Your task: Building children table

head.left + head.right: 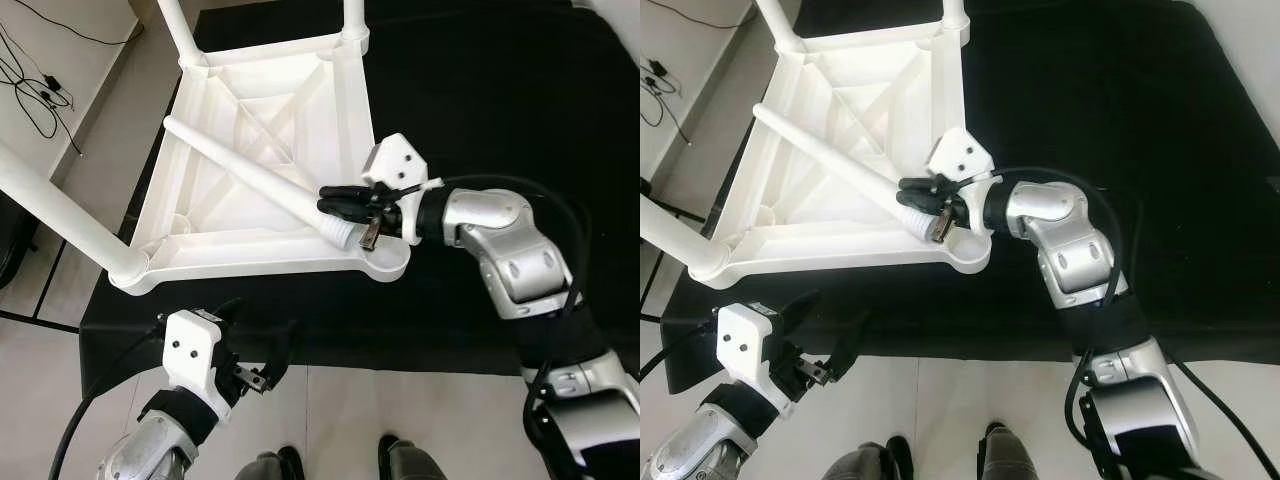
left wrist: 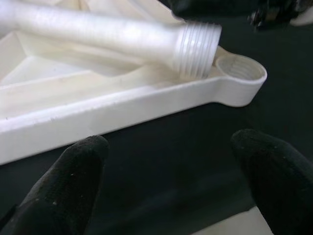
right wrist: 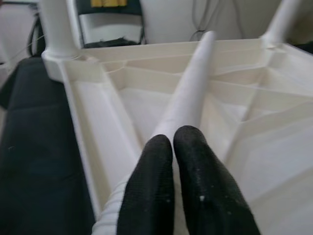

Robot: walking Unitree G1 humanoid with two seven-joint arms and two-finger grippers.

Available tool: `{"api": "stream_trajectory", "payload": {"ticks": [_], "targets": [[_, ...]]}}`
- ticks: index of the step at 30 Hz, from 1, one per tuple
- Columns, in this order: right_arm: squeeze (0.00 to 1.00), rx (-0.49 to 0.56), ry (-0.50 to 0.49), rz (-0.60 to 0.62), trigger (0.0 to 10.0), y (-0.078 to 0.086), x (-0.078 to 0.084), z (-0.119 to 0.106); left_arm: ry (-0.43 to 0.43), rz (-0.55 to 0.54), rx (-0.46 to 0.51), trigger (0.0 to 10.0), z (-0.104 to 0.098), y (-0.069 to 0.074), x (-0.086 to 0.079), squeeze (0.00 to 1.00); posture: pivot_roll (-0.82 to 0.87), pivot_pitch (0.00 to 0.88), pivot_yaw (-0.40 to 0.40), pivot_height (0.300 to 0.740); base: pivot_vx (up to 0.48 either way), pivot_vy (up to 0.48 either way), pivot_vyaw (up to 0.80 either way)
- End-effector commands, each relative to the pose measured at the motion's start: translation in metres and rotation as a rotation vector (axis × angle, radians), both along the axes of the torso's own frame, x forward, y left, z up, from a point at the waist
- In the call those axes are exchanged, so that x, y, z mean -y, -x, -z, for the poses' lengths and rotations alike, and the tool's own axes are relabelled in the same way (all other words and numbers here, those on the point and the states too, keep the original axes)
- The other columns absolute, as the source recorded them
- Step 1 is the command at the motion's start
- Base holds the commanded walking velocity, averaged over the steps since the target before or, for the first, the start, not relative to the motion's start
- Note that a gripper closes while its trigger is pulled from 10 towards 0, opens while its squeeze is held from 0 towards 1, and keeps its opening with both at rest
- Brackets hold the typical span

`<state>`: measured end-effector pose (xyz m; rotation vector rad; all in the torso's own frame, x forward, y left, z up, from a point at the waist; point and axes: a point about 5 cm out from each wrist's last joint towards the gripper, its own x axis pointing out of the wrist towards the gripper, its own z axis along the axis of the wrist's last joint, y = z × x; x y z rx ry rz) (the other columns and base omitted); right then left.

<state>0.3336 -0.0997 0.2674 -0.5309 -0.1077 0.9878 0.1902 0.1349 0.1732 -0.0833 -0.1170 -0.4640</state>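
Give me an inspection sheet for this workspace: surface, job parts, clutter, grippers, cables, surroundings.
Surface: black cloth spread on a table on pale tiled floor.
Job's things: white plastic table top upside down, three legs fitted; loose white plastic leg lying across it, threaded end near the open corner socket.
Clutter: nothing seen.
Grippers: right gripper shut just over the loose leg near its threaded end; left gripper open, low at the cloth's near edge.
Cables: black cables against the wall, left.
Surroundings: dark folding chair left of the table.

tabletop [image 1: 300, 255]: 1, upside down
fitted legs [image 1: 60, 205]: 3
loose leg [image 1: 250, 172]: 1
open corner socket [image 1: 388, 262]: 1
black mat [image 1: 480, 90]: 1
grippers: 2, left gripper [image 1: 262, 358], right gripper [image 1: 335, 200]
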Motion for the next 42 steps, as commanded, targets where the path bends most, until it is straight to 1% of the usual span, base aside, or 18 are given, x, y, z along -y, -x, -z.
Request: {"api": "stream_trajectory", "payload": {"ticks": [1, 2, 3, 5, 9, 12, 14, 16, 17, 19, 24, 25, 26, 27, 31, 35, 41, 42], "targets": [[0.0, -0.03, -0.087, 0.002, 10.0, 0.005, -0.011, -0.001, -0.004, -0.022, -0.022, 10.0, 0.005, 0.001, -0.003, 0.0, -0.05, 0.261, 0.08, 0.74, 0.0, 0.0, 0.0], [0.0, -0.03, -0.087, 0.002, 10.0, 0.005, -0.011, -0.001, -0.004, -0.022, -0.022, 10.0, 0.005, 0.001, -0.003, 0.0, -0.05, 0.261, 0.08, 0.74, 0.0, 0.0, 0.0], [1.0, -0.03, -0.18, 0.014, 10.0, 0.002, -0.013, -0.011, -0.006, -0.025, -0.022, 10.0, 0.006, 0.0, -0.004, 0.0, -0.05, 0.257, 0.082, 0.74, 0.0, 0.0, 0.0], [1.0, -0.045, -0.331, 0.017, 10.0, -0.003, -0.017, -0.032, -0.005, -0.029, -0.023, 10.0, 0.007, -0.002, -0.004, 0.0, -0.05, 0.248, 0.086, 0.74, 0.0, 0.0, 0.0], [1.0, -0.03, -0.346, 0.0, 10.0, -0.004, -0.019, -0.039, -0.005, -0.03, -0.023, 10.0, 0.008, -0.002, -0.004, 0.0, -0.05, 0.243, 0.083, 0.74, 0.0, 0.0, 0.0], [1.0, 0.005, -0.293, -0.061, 10.0, 0.0, -0.033, -0.048, -0.005, -0.032, -0.024, 10.0, 0.01, -0.005, -0.005, 0.0, -0.06, 0.228, 0.076, 0.74, 0.0, 0.0, 0.0], [1.0, -0.028, -0.143, -0.072, 10.0, 0.002, -0.053, -0.038, -0.006, -0.036, -0.022, 10.0, 0.012, -0.008, -0.004, 0.0, -0.06, 0.216, 0.065, 0.74, 0.0, 0.0, 0.0], [1.0, -0.028, -0.143, -0.072, 10.0, 0.002, -0.053, -0.038, -0.006, -0.036, -0.022, 10.0, 0.012, -0.008, -0.004, 0.0, -0.06, 0.216, 0.065, 0.74, 0.0, 0.0, 0.0], [1.0, -0.07, -0.051, -0.019, 10.0, 0.0, -0.062, -0.026, -0.006, -0.041, -0.018, 10.0, 0.012, -0.009, -0.003, 0.0, -0.06, 0.214, 0.062, 0.74, 0.0, 0.0, 0.0], [1.0, -0.124, -0.006, 0.035, 10.0, -0.004, -0.069, -0.017, -0.008, -0.045, -0.014, 10.0, 0.012, -0.01, -0.003, 0.0, -0.06, 0.21, 0.053, 0.74, 0.0, 0.0, 0.0], [1.0, -0.26, 0.02, 0.248, 10.0, -0.022, -0.086, -0.003, -0.015, -0.072, -0.005, 10.0, 0.013, -0.01, -0.002, 0.0, -0.05, 0.199, 0.037, 0.74, 0.0, 0.0, 0.0], [0.5, -0.289, 0.032, 0.299, 10.0, -0.026, -0.088, -0.001, -0.015, -0.077, -0.004, 10.0, 0.013, -0.01, -0.001, 0.0, -0.05, 0.199, 0.036, 0.74, 0.0, 0.0, 0.0], [0.5, -0.289, 0.032, 0.299, 10.0, -0.026, -0.088, -0.001, -0.015, -0.077, -0.004, 10.0, 0.013, -0.01, -0.001, 0.0, -0.05, 0.199, 0.036, 0.74, 0.0, 0.0, 0.0], [0.0, -0.323, 0.05, 0.36, 10.0, -0.031, -0.088, 0.001, -0.015, -0.08, -0.004, 10.0, 0.013, -0.01, -0.001, 0.0, -0.05, 0.197, 0.032, 0.74, 0.0, 0.0, 0.0], [0.0, -0.372, 0.111, 0.432, 10.0, -0.036, -0.086, 0.006, -0.014, -0.084, -0.002, 10.0, 0.014, -0.011, 0.001, 0.0, -0.05, 0.194, 0.023, 0.74, 0.0, 0.0, 0.0], [0.0, -0.362, 0.246, 0.456, 10.0, -0.037, -0.085, 0.012, -0.008, -0.084, 0.004, 10.0, 0.015, -0.012, 0.003, 0.0, -0.07, 0.193, 0.007, 0.74, 0.0, 0.0, 0.0], [0.0, -0.374, 0.318, 0.508, 10.0, -0.039, -0.087, 0.019, 0.005, -0.086, 0.011, 10.0, 0.016, -0.013, 0.008, 0.0, -0.08, 0.191, -0.008, 0.74, 0.0, 0.0, 0.0], [0.0, -0.376, 0.327, 0.522, 9.2, -0.041, -0.087, 0.02, 0.007, -0.088, 0.013, 10.0, 0.016, -0.013, 0.008, 0.0, -0.08, 0.19, -0.008, 0.74, 0.0, 0.0, 0.0]]}}
